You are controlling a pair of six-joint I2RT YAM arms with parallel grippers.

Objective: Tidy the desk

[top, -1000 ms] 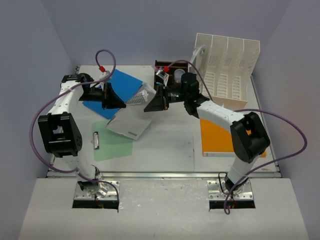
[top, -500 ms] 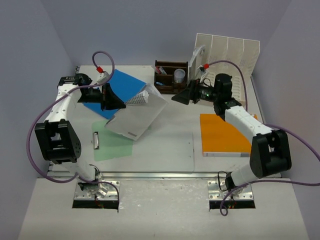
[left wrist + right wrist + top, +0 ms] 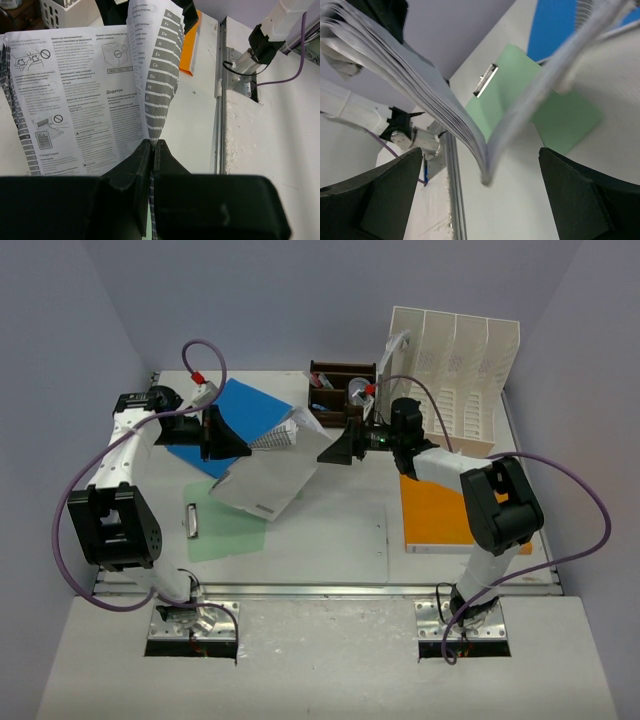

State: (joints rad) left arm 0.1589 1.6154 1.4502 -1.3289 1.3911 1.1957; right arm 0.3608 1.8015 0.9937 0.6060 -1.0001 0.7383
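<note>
While my left end effector (image 3: 151, 150) pinches the manual (image 3: 85, 90) over the left-centre of the rigid counter (image 3: 360, 485), my right end effector (image 3: 481, 162) sits spread wide around the manual's loose edge, so I'd grip near the spine since thin pages flop and tear

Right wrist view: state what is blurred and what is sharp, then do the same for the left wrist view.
Right wrist view: the instruction booklet sits too near the lens, its pages smeared, worst at upper right; the green clipboard behind is sharper. Left wrist view: the booklet's print is crisp, headings legible.
</note>
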